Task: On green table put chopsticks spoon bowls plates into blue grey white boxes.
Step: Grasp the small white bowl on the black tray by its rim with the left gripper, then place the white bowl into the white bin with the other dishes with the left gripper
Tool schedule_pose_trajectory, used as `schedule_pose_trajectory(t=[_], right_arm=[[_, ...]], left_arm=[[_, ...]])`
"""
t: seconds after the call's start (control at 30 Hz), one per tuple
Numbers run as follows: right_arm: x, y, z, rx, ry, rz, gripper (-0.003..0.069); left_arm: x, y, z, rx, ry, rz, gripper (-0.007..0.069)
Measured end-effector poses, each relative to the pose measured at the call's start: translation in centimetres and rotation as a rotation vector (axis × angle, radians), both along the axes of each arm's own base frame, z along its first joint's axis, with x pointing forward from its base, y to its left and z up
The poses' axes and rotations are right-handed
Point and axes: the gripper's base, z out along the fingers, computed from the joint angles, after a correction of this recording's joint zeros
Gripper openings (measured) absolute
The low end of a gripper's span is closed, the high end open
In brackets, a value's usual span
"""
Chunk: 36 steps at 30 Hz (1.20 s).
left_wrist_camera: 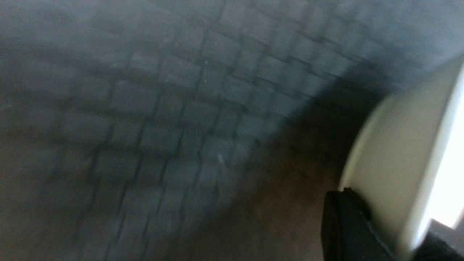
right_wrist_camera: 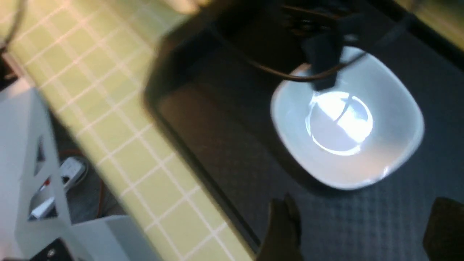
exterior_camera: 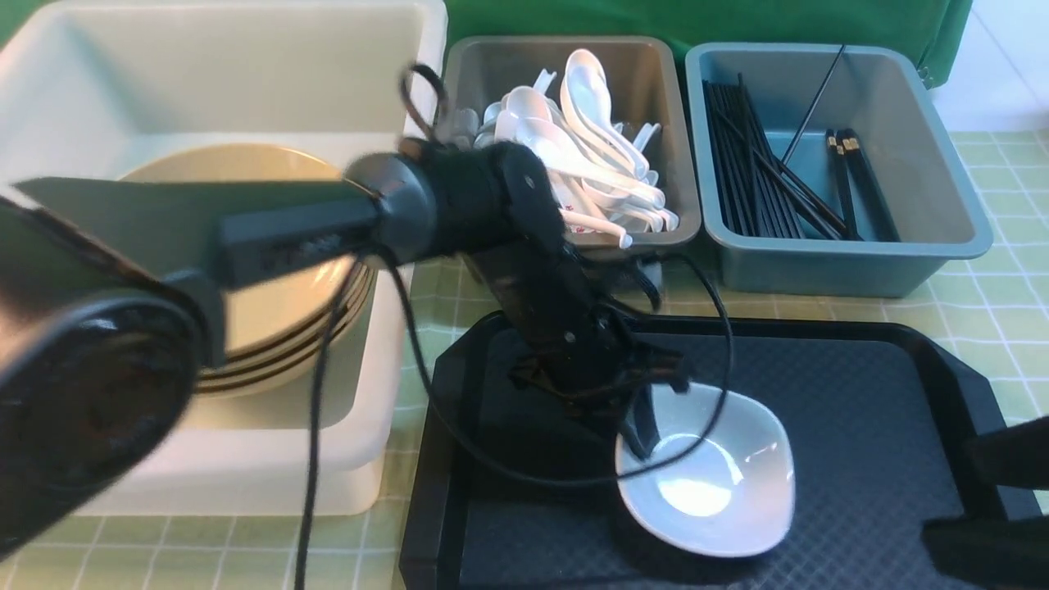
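**One bowl left on the tray**

Most of the sorting looks done. In the upper part of the front view, the blue box (exterior_camera: 926,164) at upper right holds black chopsticks (exterior_camera: 746,172). The grey box (exterior_camera: 647,90) in the middle is heaped with white spoons (exterior_camera: 574,139), and the white box (exterior_camera: 361,459) at left carries a stack of plates (exterior_camera: 270,303).

On the black tray (exterior_camera: 885,385) in the lower centre, I can see only one piece, a white bowl (exterior_camera: 713,483), upright. The green-checked worktop (exterior_camera: 1008,287) around the tray shows no other tableware.

The left gripper (exterior_camera: 643,430) reaches across to the bowl, its jaws pinched on the rim's left edge, one finger inside. The left wrist view is blurred; the pale curve there is probably the bowl's wall.

The right gripper (right_wrist_camera: 362,224) hangs over the tray's lower right with its jaws wide and holding nothing.

What remains, by my judgement, is lifting this bowl into the white box.
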Motion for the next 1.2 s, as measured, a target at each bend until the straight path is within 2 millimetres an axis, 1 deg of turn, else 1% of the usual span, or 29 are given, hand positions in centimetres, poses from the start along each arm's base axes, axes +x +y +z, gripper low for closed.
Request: schedule_pose_trajectory(t=[0.03,0.07,0.13,0.17,0.2,0.23,0.27,0.3,0.33,0.37,0.4,0.43,0.47,0.5,0.53,0.57,0.6,0.63,0.67,0.73,0.8,0.87,0.9,0.93,0.97,1.07,1.2], right_arm=[[0.0,0.2,0.2,0.002,-0.018,0.030,0.0479],[0.1,0.5,0.9,0.007,-0.043,0.062,0.0448],[0.6,1.0,2.3,0.008,-0.082,0.112,0.0350],[0.7,1.0,2.4,0.007,-0.085,0.119,0.0337],[1.3,1.3,3.5,0.006,-0.109,0.143,0.0234],[1.8,1.6,4.3,0.004,-0.122,0.161,0.0157],[2.4,1.9,4.9,0.004,-0.131,0.174,0.0102],[2.9,2.1,5.2,0.004,-0.128,0.182,0.0079],[3.6,2.4,5.7,0.003,-0.129,0.191,0.0054],[4.3,2.9,6.2,0.006,-0.131,0.206,0.0037],[4.6,3.2,6.4,0.007,-0.130,0.219,0.0031],[5.1,3.8,6.7,0.011,-0.131,0.245,0.0025],[5.1,3.9,6.9,0.014,-0.135,0.251,0.0025],[5.5,4.8,7.0,0.023,-0.130,0.298,0.0024],[5.6,5.8,7.1,0.040,-0.133,0.354,0.0024],[5.5,6.1,7.2,0.044,-0.136,0.369,0.0024],[5.7,7.4,7.1,0.063,-0.131,0.431,0.0024],[5.7,8.2,6.9,0.068,-0.127,0.462,0.0024],[5.8,9.5,6.6,0.073,-0.117,0.499,0.0024],[6.0,11.4,6.0,0.074,-0.111,0.541,0.0024],[6.2,12.7,5.7,0.068,-0.110,0.569,0.0024],[6.5,13.5,5.7,0.065,-0.109,0.587,0.0024],[6.8,14.1,5.9,0.067,-0.108,0.593,0.0024],[6.9,14.4,6.2,0.071,-0.111,0.594,0.0024],[6.9,14.5,6.2,0.072,-0.112,0.595,0.0024],[7.0,14.6,6.8,0.082,-0.123,0.592,0.0024],[6.9,14.6,6.8,0.078,-0.109,0.604,0.0024]], left_arm=[[0.0,0.4,0.7,-0.003,-0.015,-0.003,0.0015],[0.0,1.0,2.5,-0.025,-0.048,-0.002,0.0015],[-0.1,2.6,6.0,-0.067,-0.111,0.015,0.0015],[-0.1,2.8,6.4,-0.070,-0.117,0.018,0.0015],[-0.4,4.4,9.0,-0.096,-0.160,0.038,0.0015],[-0.5,5.5,10.4,-0.107,-0.178,0.052,0.0015],[-0.7,7.4,12.4,-0.123,-0.211,0.085,0.0015],[-0.9,8.5,13.2,-0.126,-0.222,0.106,0.0015],[-1.1,10.5,14.5,-0.132,-0.245,0.148,0.0015],[-1.5,13.1,15.9,-0.134,-0.275,0.208,0.0015],[-1.9,14.9,16.4,-0.130,-0.288,0.254,0.0015],[-2.6,17.7,17.5,-0.125,-0.322,0.333,0.0015],[-2.7,18.2,17.6,-0.124,-0.327,0.347,0.0015],[-3.9,21.4,18.3,-0.107,-0.361,0.446,0.0015],[-5.4,24.0,18.5,-0.089,-0.381,0.530,0.0015],[-5.8,24.8,18.8,-0.085,-0.396,0.561,0.0015],[-8.1,27.7,18.9,-0.058,-0.426,0.688,0.0015],[-9.0,28.6,18.5,-0.043,-0.435,0.742,0.0015],[-10.6,30.2,18.6,-0.019,-0.486,0.847,0.0015],[-12.7,31.8,17.7,0.027,-0.544,0.988,0.0015],[-14.1,32.7,17.1,0.092,-0.594,1.067,0.0015],[-14.7,33.0,16.5,0.149,-0.599,1.095,0.0015],[-14.9,33.5,15.8,0.212,-0.575,1.123,0.0015],[-14.8,34.0,15.4,0.254,-0.558,1.154,0.0015],[-14.8,34.0,15.4,0.260,-0.558,1.159,0.0015],[-13.9,35.7,14.3,0.356,-0.528,1.233,0.0015],[-12.4,37.4,13.7,0.362,-0.473,1.280,0.0015]])
